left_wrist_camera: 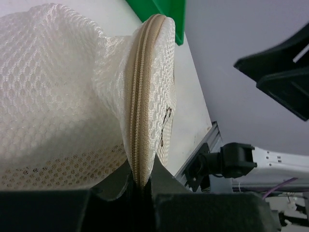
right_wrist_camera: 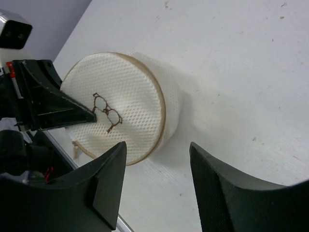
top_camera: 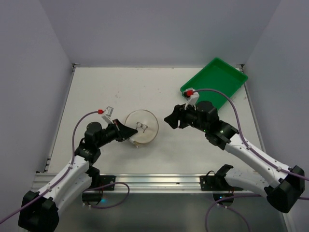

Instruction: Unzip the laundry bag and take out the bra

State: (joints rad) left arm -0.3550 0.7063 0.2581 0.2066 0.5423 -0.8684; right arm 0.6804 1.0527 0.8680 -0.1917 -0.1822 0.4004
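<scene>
The laundry bag [top_camera: 141, 126] is a round whitish mesh case with a small dark drawing on its lid, lying left of the table's middle. My left gripper [top_camera: 128, 131] is at its near-left side. In the left wrist view the left gripper [left_wrist_camera: 141, 181] is shut on the bag's tan zip rim [left_wrist_camera: 140, 121], with mesh [left_wrist_camera: 58, 96] bulging to the left. My right gripper [top_camera: 171, 120] hovers just right of the bag, apart from it. In the right wrist view it [right_wrist_camera: 157, 150] stands open with bare table between its fingers and the bag [right_wrist_camera: 120, 96] beyond. The bra is hidden.
A green plastic tray [top_camera: 217, 79] sits at the back right corner, and its edge [left_wrist_camera: 166, 12] also shows in the left wrist view. An aluminium rail [top_camera: 159, 181] runs along the table's near edge. White walls close in the table on three sides.
</scene>
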